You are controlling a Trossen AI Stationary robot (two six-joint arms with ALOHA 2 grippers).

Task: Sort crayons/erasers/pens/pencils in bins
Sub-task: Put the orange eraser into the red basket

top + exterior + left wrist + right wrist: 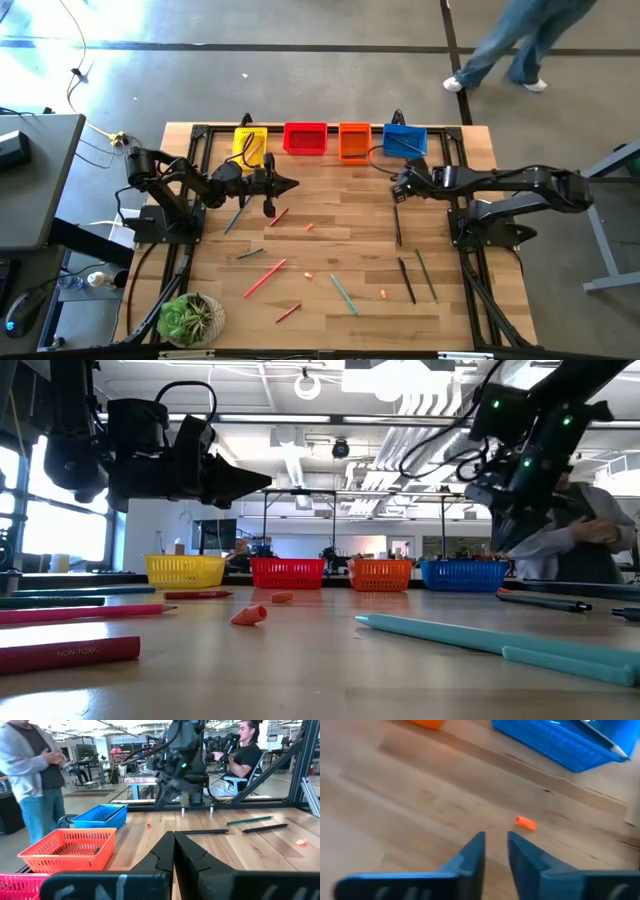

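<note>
Four bins sit in a row along the table's (330, 250) far edge: the yellow bin (250, 141), the red bin (305, 139), the orange bin (354, 141) and the blue bin (404, 139).

Toward the left edge, the left gripper (288, 184) hangs above the wood just in front of the yellow bin, its fingers pressed together with nothing between them. A blue stick (235, 218) and a red stick (278, 216) lie on the boards beside it. At the near left corner stands a small green plant (190, 318).

Over the middle boards lie a long red stick (265, 278), a teal stick (343, 293) and a short red stick (288, 313). Three erasers (tiny orange nubs) rest there too, two (309, 275) near the long red stick, another (383, 294) toward the near edge.

Toward the right edge, the right gripper (496, 851) is low over the table just in front of the blue bin, its fingers parted by a narrow gap and holding nothing. A small orange eraser (525, 822) lies on the wood just beyond its fingertips. Dark sticks (407, 280) lie nearer the front.
</note>
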